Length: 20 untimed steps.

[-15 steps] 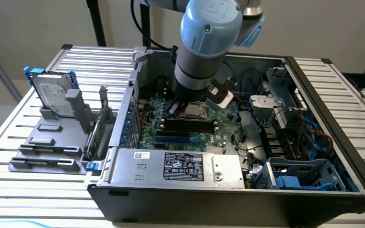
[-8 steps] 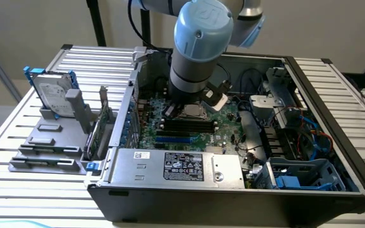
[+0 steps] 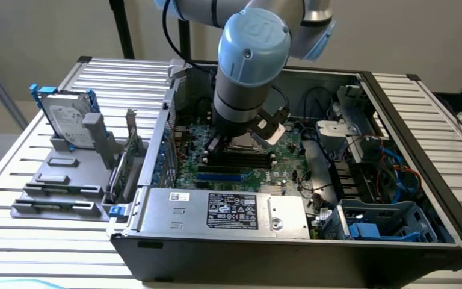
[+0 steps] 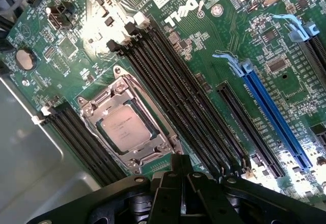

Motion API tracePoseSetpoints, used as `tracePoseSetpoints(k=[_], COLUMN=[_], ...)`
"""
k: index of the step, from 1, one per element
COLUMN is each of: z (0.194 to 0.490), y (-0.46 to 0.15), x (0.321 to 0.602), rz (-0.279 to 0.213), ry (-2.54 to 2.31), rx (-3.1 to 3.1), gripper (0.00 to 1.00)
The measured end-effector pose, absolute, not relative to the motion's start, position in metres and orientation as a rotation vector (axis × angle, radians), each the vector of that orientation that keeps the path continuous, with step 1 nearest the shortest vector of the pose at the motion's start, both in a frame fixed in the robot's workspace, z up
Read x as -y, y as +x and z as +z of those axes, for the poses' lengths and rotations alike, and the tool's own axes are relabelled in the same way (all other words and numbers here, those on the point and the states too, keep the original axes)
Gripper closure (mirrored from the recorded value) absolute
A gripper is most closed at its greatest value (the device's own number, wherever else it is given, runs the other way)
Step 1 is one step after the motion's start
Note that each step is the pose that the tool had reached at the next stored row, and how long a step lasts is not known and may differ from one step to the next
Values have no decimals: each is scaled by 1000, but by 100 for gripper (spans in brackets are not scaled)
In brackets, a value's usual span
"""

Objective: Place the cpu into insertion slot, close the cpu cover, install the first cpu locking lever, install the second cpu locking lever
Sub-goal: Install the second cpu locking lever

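You see the gripper [image 4: 181, 175] clenched on nothing, above the green motherboard [image 4: 219, 46], the cpu [image 4: 124, 127] seated under the cpu cover [image 4: 153, 145], open case [image 3: 423, 180] on slatted metal table [image 3: 46, 241].

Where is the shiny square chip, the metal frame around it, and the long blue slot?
cpu [image 4: 124, 127], wrist view, middle of its silvery top.
cpu cover [image 4: 100, 106], wrist view, metal frame edge beside the chip.
blue card slot [image 4: 272, 114], wrist view, midway along its length.

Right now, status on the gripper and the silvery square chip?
Gripper shut, empty, above the green motherboard. Silvery square cpu seated in the insertion slot, metal cpu cover framing it. Nothing in the way.
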State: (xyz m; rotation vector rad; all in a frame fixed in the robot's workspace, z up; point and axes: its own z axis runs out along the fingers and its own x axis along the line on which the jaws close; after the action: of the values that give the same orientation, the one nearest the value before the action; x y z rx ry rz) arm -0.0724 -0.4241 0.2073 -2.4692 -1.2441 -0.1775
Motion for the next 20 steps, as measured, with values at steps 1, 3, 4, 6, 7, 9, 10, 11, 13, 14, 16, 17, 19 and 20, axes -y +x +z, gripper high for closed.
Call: tracePoseSetpoints(k=[1, 3, 4, 6, 7, 9, 10, 11, 13, 14, 16, 17, 19, 20], z=[206, 203, 202, 199, 198, 196, 196, 195, 193, 193, 192, 191, 191, 190], y=[-73, -73, -73, -74, -75, -76, -76, -77, -77, -78, -79, -79, -79, -79], x=[424, 423, 423, 422, 421, 420, 420, 419, 418, 417, 415, 415, 414, 413], rz=[-178, -177, -178, -178, -178, -178, -177, -177, -178, -178, -178, -178, -178, -177], ry=[-2469, -2469, -2469, -2469, -2469, -2470, -2470, -2470, -2470, -2470, -2470, -2470, -2470, -2471], rx=[1244, 1244, 1244, 1244, 1244, 1244, 1243, 1243, 1243, 1243, 1243, 1243, 1243, 1243], gripper=[89, 89, 89, 89, 89, 89, 89, 89, 89, 89, 89, 89, 89, 89])
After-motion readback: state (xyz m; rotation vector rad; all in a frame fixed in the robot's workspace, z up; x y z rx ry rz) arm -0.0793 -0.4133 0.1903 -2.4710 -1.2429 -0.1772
